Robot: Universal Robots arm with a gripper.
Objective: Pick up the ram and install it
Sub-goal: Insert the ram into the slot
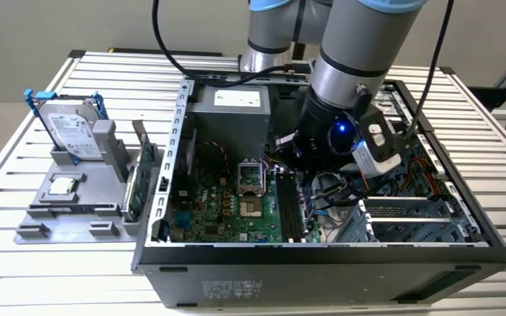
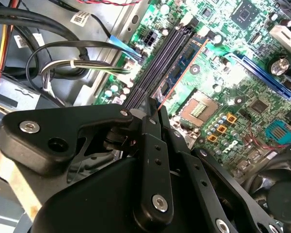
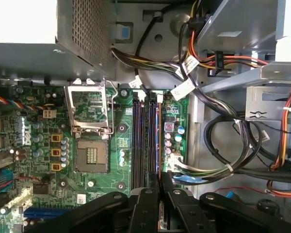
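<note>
In both wrist views the ram shows edge-on as a thin blue-green stick [image 2: 183,65] [image 3: 158,141] with a reddish edge. It stands along the outermost of the black memory slots [image 2: 153,65] [image 3: 141,141] on the green motherboard [image 1: 222,204]. My gripper [image 2: 153,110] [image 3: 160,189] is shut on the middle of the stick, a black finger [image 3: 144,204] on each side. I cannot tell whether the stick is seated in its slot. In the exterior view the arm's wrist [image 1: 332,131] reaches down into the open computer case [image 1: 323,263], above the slots [image 1: 290,210].
Bundled cables [image 3: 223,145] and a drive cage [image 1: 411,210] crowd one side of the slots. On the other side is the open processor socket [image 3: 91,155], with the power supply [image 1: 235,105] behind. Outside the case a grey fixture [image 1: 68,210] holds a blue-framed hard drive [image 1: 70,131] and a green card [image 1: 145,164].
</note>
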